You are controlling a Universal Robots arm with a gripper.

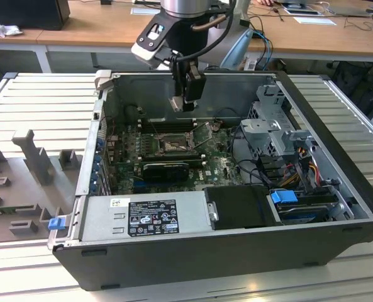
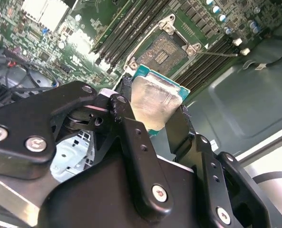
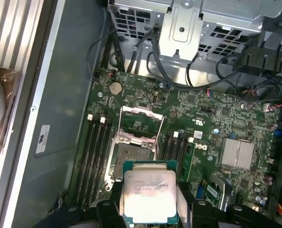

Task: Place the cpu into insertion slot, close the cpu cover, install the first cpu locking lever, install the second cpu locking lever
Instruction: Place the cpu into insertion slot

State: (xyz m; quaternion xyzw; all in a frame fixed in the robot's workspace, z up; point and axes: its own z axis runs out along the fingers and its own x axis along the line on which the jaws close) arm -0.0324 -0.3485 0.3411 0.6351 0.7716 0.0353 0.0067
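Colour log, for you to check.

- Your tool (image 2: 155,97): matt black fingers (image 2: 131,133) with silver screw heads.
- The cpu (image 3: 149,194), between those fingers: pale silvery-grey top with small dark print and teal-green edging.
- The insertion slot (image 3: 128,159), just beyond the fingertips: brownish-gold pin field with a dark rim.
- The cpu cover (image 3: 140,110), farther out from the tool: bare silver frame.
- The motherboard (image 3: 202,109), beneath the tool: deep green, speckled with small silver and black parts.
- The memory slots (image 3: 95,147), flanking the slot: black, in parallel stripes.
- The heatsink (image 3: 237,154), off to one side of the tool: silver, finely ribbed.
- The case (image 1: 236,258), around the tool: dark grey.
- The surface (image 1: 41,94): pale grey, ribbed.
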